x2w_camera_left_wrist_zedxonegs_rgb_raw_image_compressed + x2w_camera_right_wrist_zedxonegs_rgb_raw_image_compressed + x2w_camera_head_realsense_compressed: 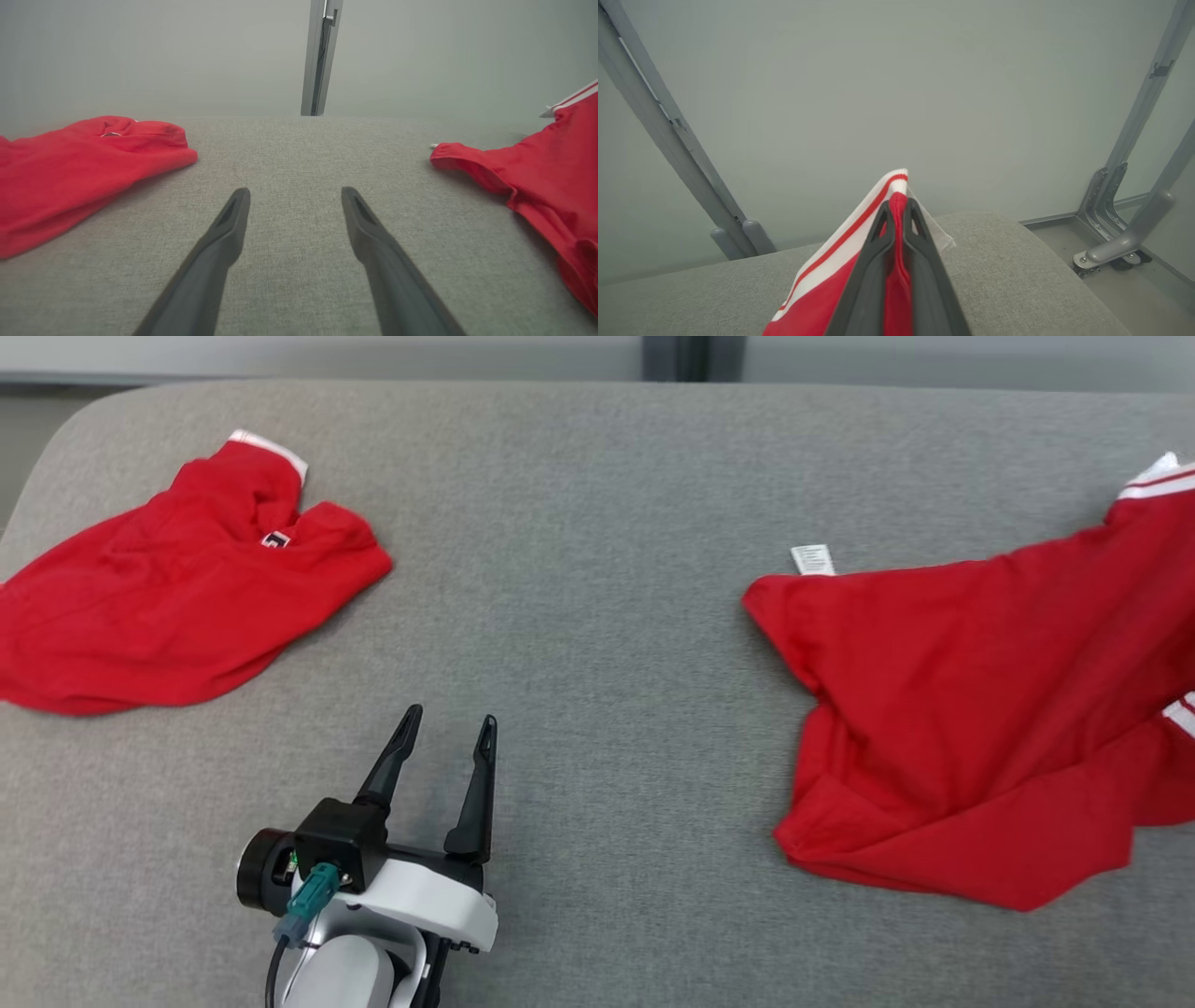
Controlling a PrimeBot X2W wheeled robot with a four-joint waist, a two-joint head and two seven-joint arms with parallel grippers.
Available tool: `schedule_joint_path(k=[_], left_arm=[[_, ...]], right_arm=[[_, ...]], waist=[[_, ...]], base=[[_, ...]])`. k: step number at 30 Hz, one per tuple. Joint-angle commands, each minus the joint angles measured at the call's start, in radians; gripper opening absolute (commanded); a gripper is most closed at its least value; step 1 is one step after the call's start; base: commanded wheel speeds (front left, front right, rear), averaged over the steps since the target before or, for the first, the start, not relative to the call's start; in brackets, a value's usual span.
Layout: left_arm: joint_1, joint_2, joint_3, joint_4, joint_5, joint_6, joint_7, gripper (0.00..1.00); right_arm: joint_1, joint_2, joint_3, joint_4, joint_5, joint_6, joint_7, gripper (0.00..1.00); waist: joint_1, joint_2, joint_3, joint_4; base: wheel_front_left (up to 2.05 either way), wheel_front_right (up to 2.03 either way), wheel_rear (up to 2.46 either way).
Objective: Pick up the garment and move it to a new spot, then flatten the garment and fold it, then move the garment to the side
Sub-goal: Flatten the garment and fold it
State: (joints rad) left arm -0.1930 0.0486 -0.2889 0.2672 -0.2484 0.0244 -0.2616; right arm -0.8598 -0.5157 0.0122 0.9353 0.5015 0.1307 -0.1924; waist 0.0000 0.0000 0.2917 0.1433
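Nearest, the left gripper (449, 717) sits low over the grey padded surface (597, 644), its fingers spread wide and holding nothing. To the right lies the garment (980, 709), red and rumpled, with a white care label (813, 559) at its far-left corner and white-and-red striped trim (850, 242) along its far edge. The right gripper (899, 205) is clamped on that trim. At the far left lies a second red garment (159, 607), crumpled and white-cuffed.

White forearm (350, 975), black wrist block (341, 840), teal plug (313, 893), long dark jaws.
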Motion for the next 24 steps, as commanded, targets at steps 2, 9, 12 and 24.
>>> schedule_joint_path(k=[2, 9, 12, 24], left_arm=[[-0.022, 0.003, 0.002, -0.002, 0.001, -0.003, -0.004, 1.00], [-0.014, 0.003, 0.010, 0.001, 0.000, 0.001, -0.003, 1.00], [-0.015, 0.004, 0.013, -0.003, -0.001, 0.002, -0.004, 1.00], [-0.009, 0.003, 0.030, -0.013, -0.019, 0.009, -0.003, 1.00]], right_arm=[[-0.048, -0.017, 0.002, 0.084, -0.017, 0.000, 0.030, 1.00], [-0.094, -0.001, 0.067, 0.206, -0.092, 0.000, 0.055, 1.00], [-0.097, 0.011, 0.086, 0.220, -0.100, 0.000, 0.049, 1.00], [0.002, 0.071, 0.179, 0.082, -0.067, 0.000, -0.070, 1.00]], waist=[[0.0000, 0.0000, 0.030, 0.032], [0.0000, 0.0000, 0.015, 0.011], [0.0000, 0.0000, 0.005, -0.009], [0.0000, 0.0000, -0.079, -0.163]], base=[[0.00, 0.00, 0.00], [0.00, 0.00, 0.00], [0.00, 0.00, 0.00], [0.00, 0.00, 0.00]])
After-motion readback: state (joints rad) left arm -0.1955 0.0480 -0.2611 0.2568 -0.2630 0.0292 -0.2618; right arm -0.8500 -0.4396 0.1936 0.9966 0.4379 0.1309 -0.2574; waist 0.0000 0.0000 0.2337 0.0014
